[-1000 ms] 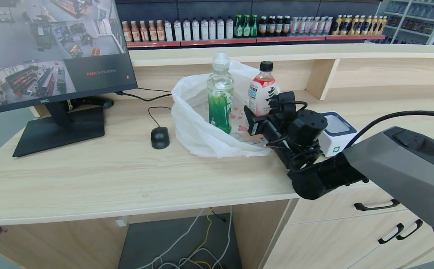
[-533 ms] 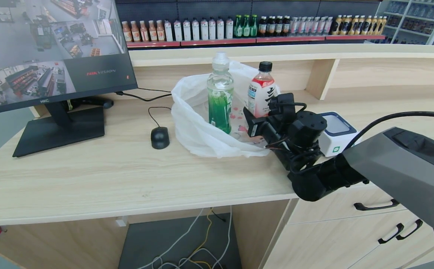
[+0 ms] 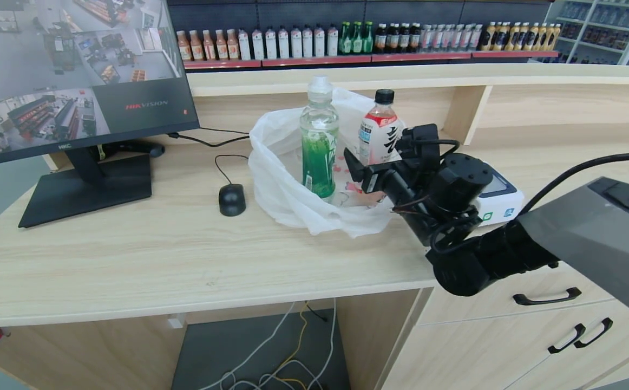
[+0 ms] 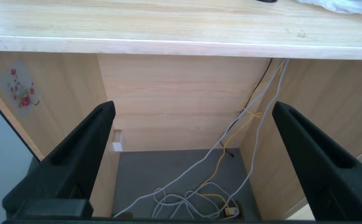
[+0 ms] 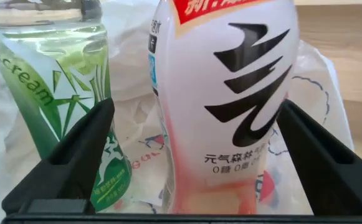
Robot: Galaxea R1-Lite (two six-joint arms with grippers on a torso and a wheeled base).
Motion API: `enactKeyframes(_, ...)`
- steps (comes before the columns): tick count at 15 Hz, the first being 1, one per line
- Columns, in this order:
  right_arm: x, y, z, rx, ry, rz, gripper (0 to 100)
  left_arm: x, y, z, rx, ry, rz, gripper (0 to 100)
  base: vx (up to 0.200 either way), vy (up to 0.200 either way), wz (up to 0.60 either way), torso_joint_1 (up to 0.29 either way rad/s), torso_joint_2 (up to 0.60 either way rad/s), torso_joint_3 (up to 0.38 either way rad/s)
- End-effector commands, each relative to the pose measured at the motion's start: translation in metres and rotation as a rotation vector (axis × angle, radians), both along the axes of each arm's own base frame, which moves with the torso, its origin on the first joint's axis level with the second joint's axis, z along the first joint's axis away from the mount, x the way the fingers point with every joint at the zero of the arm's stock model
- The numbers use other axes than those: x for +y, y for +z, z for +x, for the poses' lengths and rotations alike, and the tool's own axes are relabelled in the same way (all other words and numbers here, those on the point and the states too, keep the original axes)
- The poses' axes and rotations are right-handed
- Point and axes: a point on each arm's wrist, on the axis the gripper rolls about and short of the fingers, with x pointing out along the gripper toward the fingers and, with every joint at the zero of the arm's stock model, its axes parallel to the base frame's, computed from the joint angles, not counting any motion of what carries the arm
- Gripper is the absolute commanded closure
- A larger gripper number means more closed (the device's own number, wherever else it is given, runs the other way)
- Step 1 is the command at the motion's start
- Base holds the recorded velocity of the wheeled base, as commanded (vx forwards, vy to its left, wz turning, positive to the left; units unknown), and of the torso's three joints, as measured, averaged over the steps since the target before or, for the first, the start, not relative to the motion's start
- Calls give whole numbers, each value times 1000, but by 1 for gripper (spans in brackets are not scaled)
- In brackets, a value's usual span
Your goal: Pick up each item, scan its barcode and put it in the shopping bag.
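Your right gripper (image 5: 193, 118) has risen and moved a little right at the shopping bag (image 3: 282, 179). Its fingers are spread wide around the pink-labelled bottle (image 3: 379, 130) standing there, gripping nothing. Its arm now half-hides the scanner (image 3: 501, 192). The left gripper (image 4: 193, 143) gapes empty in front of the counter (image 4: 168, 25).

Black right gripper (image 3: 378, 149), grey forearm shell (image 3: 607, 244), looping black cable (image 3: 563, 172).

A light wooden bench (image 3: 130, 254) carries a black monitor (image 3: 65, 70) and a wired mouse (image 3: 231, 199). Behind it rises a wooden ledge (image 3: 509, 73), then a red-edged shelf (image 3: 314, 62) of bottles. Drawers (image 3: 509, 319) with black handles sit below at the right, and loose cables (image 3: 287, 357) lie on the floor under the bench.
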Motion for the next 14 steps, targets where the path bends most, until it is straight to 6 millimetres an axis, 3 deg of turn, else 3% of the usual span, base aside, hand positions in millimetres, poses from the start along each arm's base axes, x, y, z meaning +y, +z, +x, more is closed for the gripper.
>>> enactKeyframes(1,-24,32,-45,-45,8,30,0,0,0,0,0,0,0,0,0,0,0,0,0,0)
enactKeyframes(2,-33,41,-60,-50,7,35,0,0,0,0,0,0,0,0,0,0,0,0,0,0)
enactKeyframes(3,-49,52,-91,-39,17,63,0,0,0,0,0,0,0,0,0,0,0,0,0,0)
enactKeyframes(6,-96,51,-166,0,-2,51,0,0,0,0,0,0,0,0,0,0,0,0,0,0)
enactKeyframes(7,-97,51,-168,-1,-4,52,0,0,0,0,0,-1,0,0,0,0,0,0,0,0)
enactKeyframes(8,-125,48,-206,-5,-41,54,0,0,0,0,0,0,0,0,0,0,0,0,0,0)
enactKeyframes(9,-139,46,-222,-9,-73,58,0,0,0,0,0,-1,0,0,0,0,0,0,0,0)
enactKeyframes(11,-158,37,-258,15,-88,70,0,0,0,0,0,0,0,0,0,0,0,0,0,0)
enactKeyframes(14,-179,4,-309,125,-79,60,0,0,0,0,0,0,0,0,0,0,0,0,0,0)
